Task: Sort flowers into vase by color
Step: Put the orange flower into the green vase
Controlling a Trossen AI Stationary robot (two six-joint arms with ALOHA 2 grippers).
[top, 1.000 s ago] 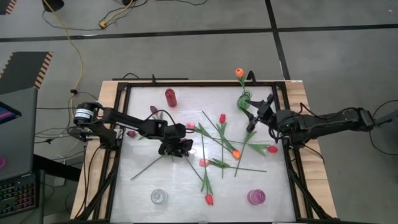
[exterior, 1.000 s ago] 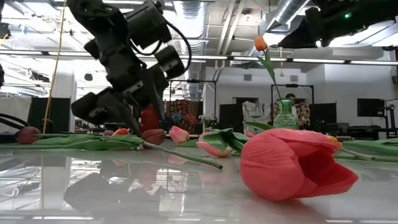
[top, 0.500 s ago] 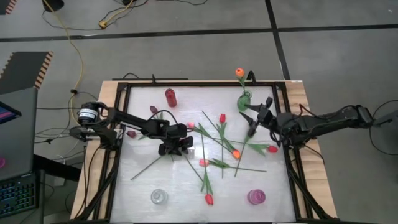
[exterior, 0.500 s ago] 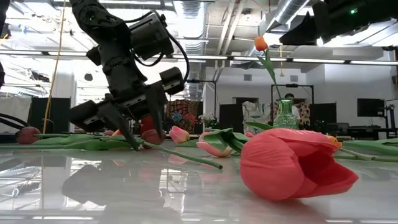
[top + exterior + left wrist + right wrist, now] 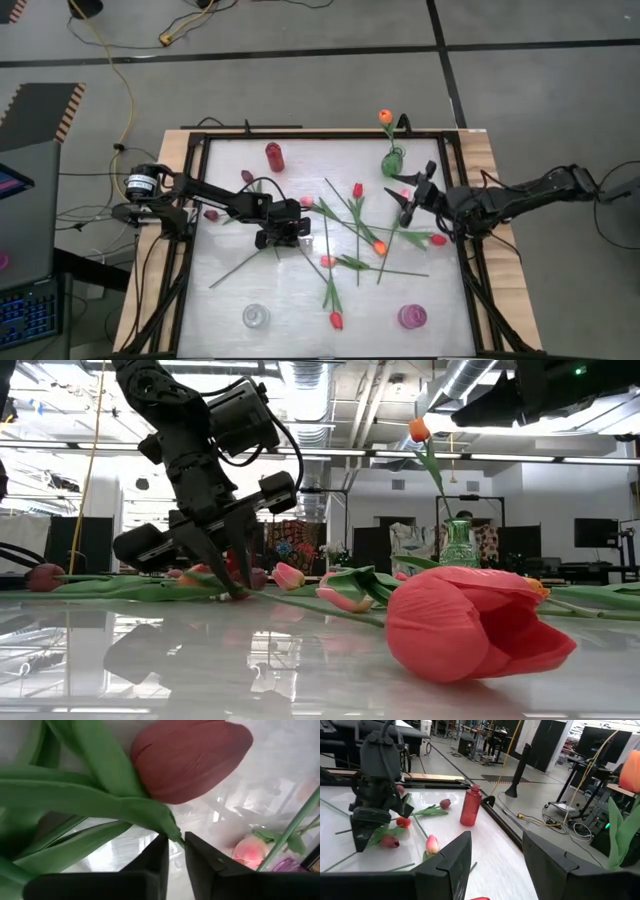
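Tulips with green stems lie scattered on the white table [image 5: 230, 300]; among them are a red one [image 5: 336, 320], an orange one [image 5: 380, 246] and a pink one [image 5: 306, 201]. My left gripper [image 5: 284, 238] is down at the table's middle left, shut on a dark maroon tulip [image 5: 190, 757]. My right gripper [image 5: 410, 195] hangs open above the table's right side, next to the green vase [image 5: 392, 160]. An orange tulip [image 5: 384, 117] stands in that vase. My left gripper pinches the maroon tulip's green stem [image 5: 174, 835] just below the head, where a leaf tip meets it. The stem sits between the free ends of the two fingers [image 5: 152, 862]. The fingers slant down from above, their tips at the tabletop [image 5: 240, 592]. The tulip lies on the table.
A red bottle vase [image 5: 274, 156] stands at the far left, a clear glass vase [image 5: 256, 316] at the near left and a pink vase [image 5: 412, 316] at the near right. A black frame [image 5: 470, 290] rims the table. A large red tulip head [image 5: 470, 622] lies close to the low camera.
My left gripper has sunk a little to the table, rolled slightly, and shut on the maroon tulip's stem. My right gripper has swung a little away from the green vase toward the near edge and stays open.
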